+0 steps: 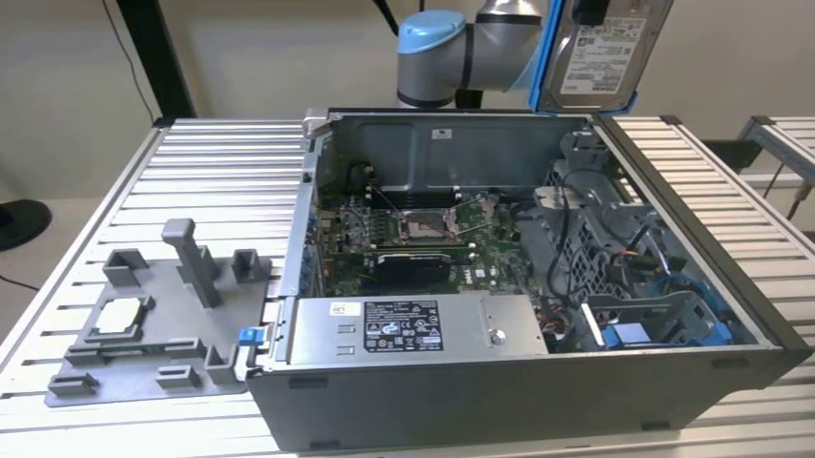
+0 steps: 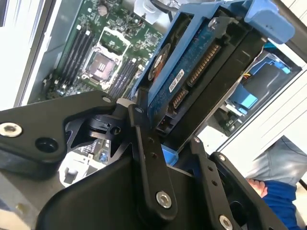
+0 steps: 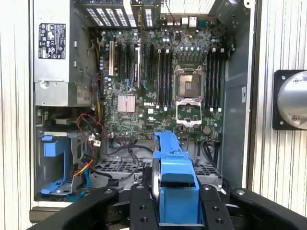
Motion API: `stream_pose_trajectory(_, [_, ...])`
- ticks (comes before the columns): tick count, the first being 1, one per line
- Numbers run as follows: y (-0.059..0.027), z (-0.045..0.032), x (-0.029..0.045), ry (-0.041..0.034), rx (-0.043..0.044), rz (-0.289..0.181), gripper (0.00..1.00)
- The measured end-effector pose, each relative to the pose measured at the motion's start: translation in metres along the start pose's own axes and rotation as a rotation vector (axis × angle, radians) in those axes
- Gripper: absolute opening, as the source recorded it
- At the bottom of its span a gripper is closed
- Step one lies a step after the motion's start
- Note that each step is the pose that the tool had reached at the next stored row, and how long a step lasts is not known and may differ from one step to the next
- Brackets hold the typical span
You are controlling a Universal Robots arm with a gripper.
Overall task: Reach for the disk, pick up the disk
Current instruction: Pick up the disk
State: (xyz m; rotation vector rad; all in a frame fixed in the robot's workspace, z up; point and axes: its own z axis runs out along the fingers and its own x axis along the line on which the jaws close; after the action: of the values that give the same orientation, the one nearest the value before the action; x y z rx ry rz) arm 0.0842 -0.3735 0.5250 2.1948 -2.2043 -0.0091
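The disk [image 1: 609,52] is a flat silver drive with a white label and a blue bracket along its edge. In the exterior view it hangs upright, high above the far right corner of the open computer case [image 1: 510,401]. My gripper [image 3: 176,203] is shut on the disk, with one black finger on each flat side. In the first wrist view the blue bracket edge of the disk [image 3: 175,167] points down toward the motherboard [image 3: 163,81]. In the second wrist view the disk [image 2: 201,62] shows its circuit board and connectors, clamped by the gripper [image 2: 170,141].
Inside the case lie a power supply [image 1: 407,329], an empty processor socket [image 1: 421,225], loose cables and a blue drive cage [image 1: 650,324]. A grey plastic stand [image 1: 153,315] with upright posts sits at the exterior view's left on the slatted table [image 1: 217,172]. A person's sleeve [image 2: 278,191] shows beside the case.
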Motion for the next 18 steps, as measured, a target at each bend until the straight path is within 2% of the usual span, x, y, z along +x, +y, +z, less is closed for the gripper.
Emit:
stream_pose_trajectory(6, [-0.0061, -0.0001, 0.0000, -0.0001, 0.0000, 0.000, 0.00])
stream_pose_trajectory(18, [-0.0064, -0.0002, 0.0001, 0.0000, 0.0000, 0.000, 0.00])
